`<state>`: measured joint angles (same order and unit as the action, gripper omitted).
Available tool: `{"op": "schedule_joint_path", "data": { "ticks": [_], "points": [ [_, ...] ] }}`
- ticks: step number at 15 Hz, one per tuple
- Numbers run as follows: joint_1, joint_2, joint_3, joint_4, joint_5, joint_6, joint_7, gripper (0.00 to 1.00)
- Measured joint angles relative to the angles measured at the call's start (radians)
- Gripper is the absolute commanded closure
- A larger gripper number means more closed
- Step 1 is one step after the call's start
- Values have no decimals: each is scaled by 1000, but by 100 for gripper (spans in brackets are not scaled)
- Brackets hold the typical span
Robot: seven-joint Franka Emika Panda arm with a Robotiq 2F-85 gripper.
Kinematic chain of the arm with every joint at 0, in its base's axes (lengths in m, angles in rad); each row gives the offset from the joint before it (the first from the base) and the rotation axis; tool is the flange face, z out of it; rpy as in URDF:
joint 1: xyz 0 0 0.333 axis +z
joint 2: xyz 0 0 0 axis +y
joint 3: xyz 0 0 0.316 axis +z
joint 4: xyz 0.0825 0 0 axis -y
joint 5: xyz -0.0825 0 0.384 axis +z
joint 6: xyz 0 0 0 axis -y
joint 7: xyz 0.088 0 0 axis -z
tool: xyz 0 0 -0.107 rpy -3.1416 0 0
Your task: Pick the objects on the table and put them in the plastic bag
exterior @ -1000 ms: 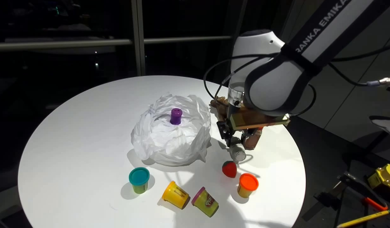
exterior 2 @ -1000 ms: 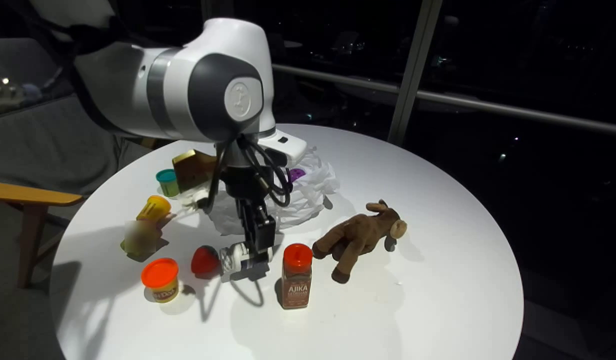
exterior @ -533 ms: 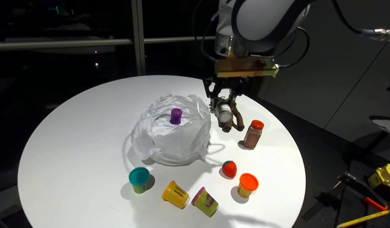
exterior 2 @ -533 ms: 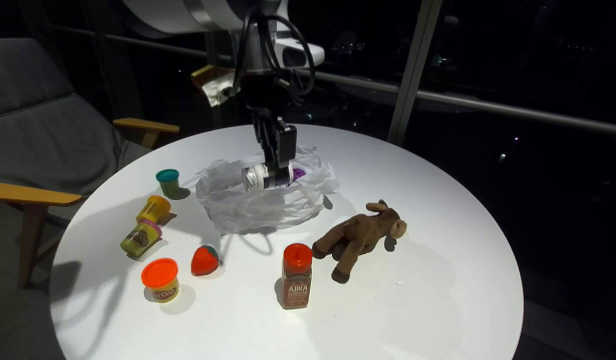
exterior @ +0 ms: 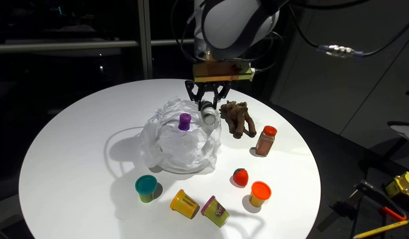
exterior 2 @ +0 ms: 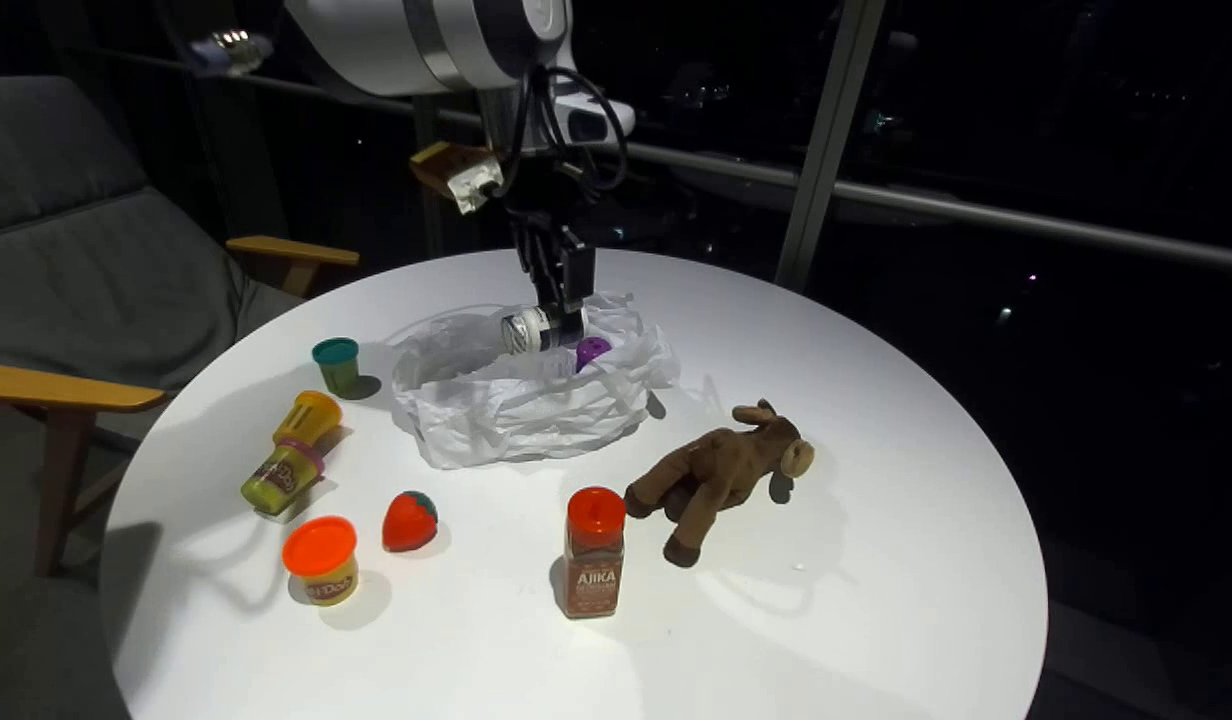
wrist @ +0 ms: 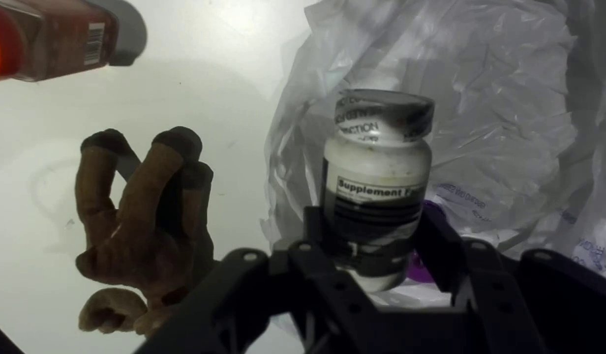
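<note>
My gripper (exterior: 207,105) is shut on a white supplement bottle (wrist: 377,162), held tilted with its cap outward. The bottle hangs over the near-plush side of the crumpled white plastic bag (exterior: 178,159), which lies open. A purple container (exterior: 184,121) stands inside the bag; my finger partly covers it in the wrist view (wrist: 421,268). On the table are a brown plush animal (exterior 2: 721,470), a red-capped spice jar (exterior 2: 593,560), a toy strawberry (exterior: 240,177), and Play-Doh tubs: teal-lidded (exterior: 146,187), yellow (exterior: 184,204), pink-lidded (exterior: 216,211) and orange-lidded (exterior: 259,194).
The round white table (exterior: 75,149) has an open edge all round. The plush and spice jar stand beside the bag. A grey chair (exterior 2: 86,260) stands past the table edge. Cables (exterior: 340,49) hang from the arm.
The gripper has lifted the bottle off the table near the strawberry and carried it over to the bag. In the last half second it moved further over the bag. The other objects stayed put.
</note>
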<state>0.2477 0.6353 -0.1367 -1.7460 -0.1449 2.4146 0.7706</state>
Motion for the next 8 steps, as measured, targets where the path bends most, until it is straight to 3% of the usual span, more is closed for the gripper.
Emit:
{"op": "schedule_joint_path", "data": {
  "ticks": [8],
  "points": [
    [-52, 261, -9, 275, 26, -16, -2, 74]
  ]
}}
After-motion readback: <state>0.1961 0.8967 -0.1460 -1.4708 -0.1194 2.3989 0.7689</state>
